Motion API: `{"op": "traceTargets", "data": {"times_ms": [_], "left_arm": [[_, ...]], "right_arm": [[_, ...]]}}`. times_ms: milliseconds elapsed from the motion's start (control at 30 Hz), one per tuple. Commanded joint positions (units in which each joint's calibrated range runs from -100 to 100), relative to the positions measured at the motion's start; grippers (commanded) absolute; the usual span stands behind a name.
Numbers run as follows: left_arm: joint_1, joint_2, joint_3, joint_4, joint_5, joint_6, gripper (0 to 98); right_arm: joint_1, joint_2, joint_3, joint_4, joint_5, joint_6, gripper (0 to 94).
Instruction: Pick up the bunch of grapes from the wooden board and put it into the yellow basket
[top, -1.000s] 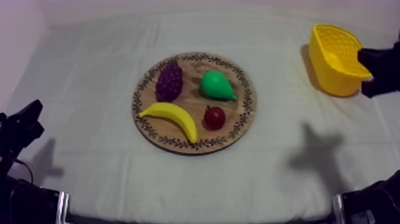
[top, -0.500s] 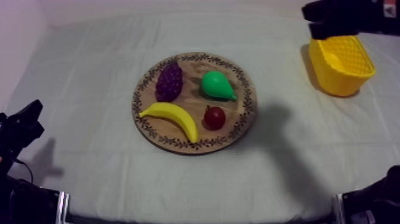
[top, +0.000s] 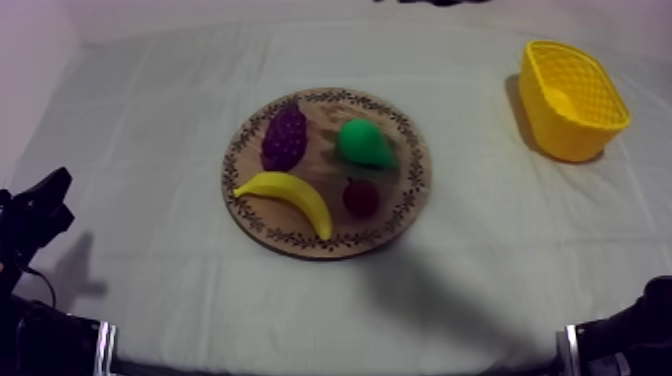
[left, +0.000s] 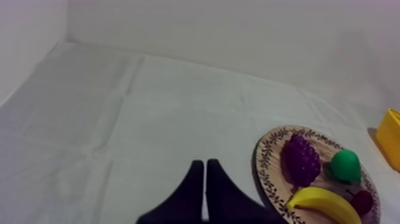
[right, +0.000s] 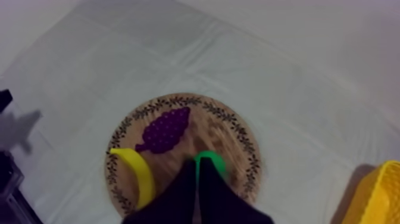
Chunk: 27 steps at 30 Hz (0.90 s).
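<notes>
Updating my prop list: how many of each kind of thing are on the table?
fruit: 4 (bunch of grapes, pear, banana, small red fruit)
wooden board: 1
yellow basket: 1
total: 6

Quick rundown of where everything sat on the worktop (top: 150, 130)

The board (top: 395, 215) was about mid-worktop with all four toys on it: bunch of grapes (top: 285, 136) at the back left, pear (top: 362, 143) at the back right just beside them, banana (top: 290, 197) lying across the front left, and small red fruit (top: 361, 197) at the front right, right in front of the pear and near the banana's end. The basket (top: 560, 140) was off at the back right of the worktop, well apart from the board. The left hand (left: 204, 164) sat low, well left of the board, and the right hand (right: 196, 161) hung above the board over the pear.
</notes>
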Motion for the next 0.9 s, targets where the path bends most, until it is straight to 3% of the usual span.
{"op": "traceTargets", "data": {"times_ms": [0,367,867], "left_arm": [[0.0,0.0,0.0,0.02,0.0,0.0,0.1],[0.0,0.0,0.0,0.02,0.0,0.0,0.1],[0.0,0.0,0.0,0.02,0.0,0.0,0.1]], "right_arm": [[-0.8,5.2,-8.9,0.7,3.6,-2.2,0.2],[-3.2,21.5,-29.4,2.9,15.7,-11.2,0.2],[-3.5,39.1,-48.1,2.2,27.3,-13.6,0.2]]}}
